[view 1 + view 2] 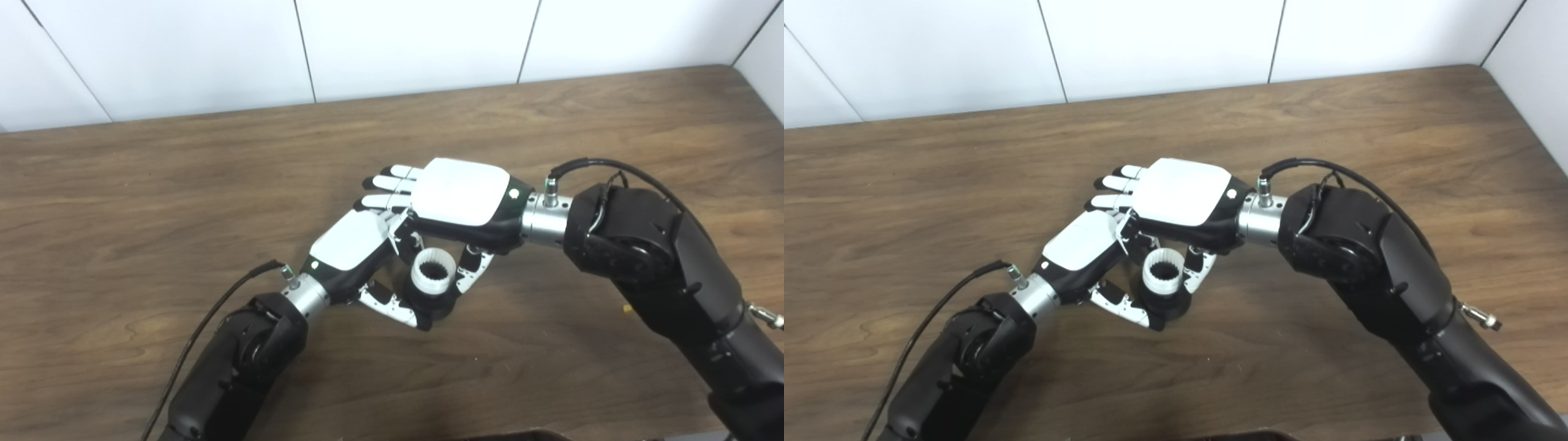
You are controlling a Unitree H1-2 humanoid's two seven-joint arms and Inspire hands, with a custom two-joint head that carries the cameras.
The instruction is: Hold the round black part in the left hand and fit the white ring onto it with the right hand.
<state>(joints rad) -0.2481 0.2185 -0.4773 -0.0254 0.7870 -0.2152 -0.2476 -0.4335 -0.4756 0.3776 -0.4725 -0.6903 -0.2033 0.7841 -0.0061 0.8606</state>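
My left hand [352, 242] is low over the middle of the table, shut on the round black part [438, 304], with its thumb curled under the part's near side. The white toothed ring [433, 271] sits on top of the black part, its dark hole facing up. My right hand [460, 193] hovers palm down just behind and above the ring. Three of its fingers [392, 182] stretch out flat behind my left hand. Its thumb [473, 269] hangs down right beside the ring. That hand grips the ring between its thumb and index finger.
The brown wooden table [153, 202] spreads around both hands, and a white panelled wall [398, 43] runs along its far edge. A black cable [208, 318] trails from my left wrist, and another loops over my right wrist [588, 164].
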